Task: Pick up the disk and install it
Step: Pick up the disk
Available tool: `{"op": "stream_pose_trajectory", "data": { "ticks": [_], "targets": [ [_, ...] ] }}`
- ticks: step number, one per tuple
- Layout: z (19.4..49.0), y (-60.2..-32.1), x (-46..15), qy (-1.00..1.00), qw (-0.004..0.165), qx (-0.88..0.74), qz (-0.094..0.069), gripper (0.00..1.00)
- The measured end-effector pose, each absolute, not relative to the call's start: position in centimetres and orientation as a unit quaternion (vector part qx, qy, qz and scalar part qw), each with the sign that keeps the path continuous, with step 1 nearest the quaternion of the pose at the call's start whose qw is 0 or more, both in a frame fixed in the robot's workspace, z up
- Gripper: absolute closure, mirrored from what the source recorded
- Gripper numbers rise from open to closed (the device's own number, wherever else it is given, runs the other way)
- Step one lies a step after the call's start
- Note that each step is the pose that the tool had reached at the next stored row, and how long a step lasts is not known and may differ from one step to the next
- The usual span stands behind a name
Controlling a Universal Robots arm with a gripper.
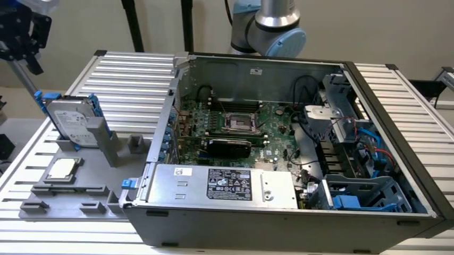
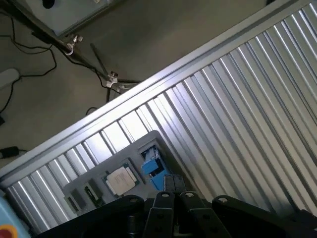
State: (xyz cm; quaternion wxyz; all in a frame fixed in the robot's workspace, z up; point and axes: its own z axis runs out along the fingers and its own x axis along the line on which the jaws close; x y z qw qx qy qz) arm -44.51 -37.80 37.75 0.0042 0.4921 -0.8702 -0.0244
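Exterior view overlooks the table (image 1: 127,69) obliquely; wrist view, high above, shares the grey tray (image 2: 148,144).

Even, soft room light.
Glare streaks the ribbed bench (image 2: 237,99); the open case (image 1: 255,71) sits shadowed inside.

We take this for a robotics lab or test workshop. A ribbed aluminium tabletop (image 1: 135,74) carries an opened computer case (image 1: 255,71) with its board bare. Toward the tabletop's edge at the exterior view's left, a grey moulded fixture (image 1: 99,178) holds the disk (image 1: 71,122) upright. An industrial arm (image 1: 273,26) rises behind. Stand legs (image 2: 106,74), perhaps a tripod's, and loose cables (image 2: 52,59) cross the floor (image 2: 173,29).
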Motion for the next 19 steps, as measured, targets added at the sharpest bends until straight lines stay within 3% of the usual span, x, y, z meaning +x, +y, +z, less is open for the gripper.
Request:
{"op": "stream_pose_trajectory", "data": {
  "ticks": [19],
  "targets": [
    [37.01,-37.8,-43.82,-0.796,0.008,0.604,-0.024,0.89]
  ]
}}
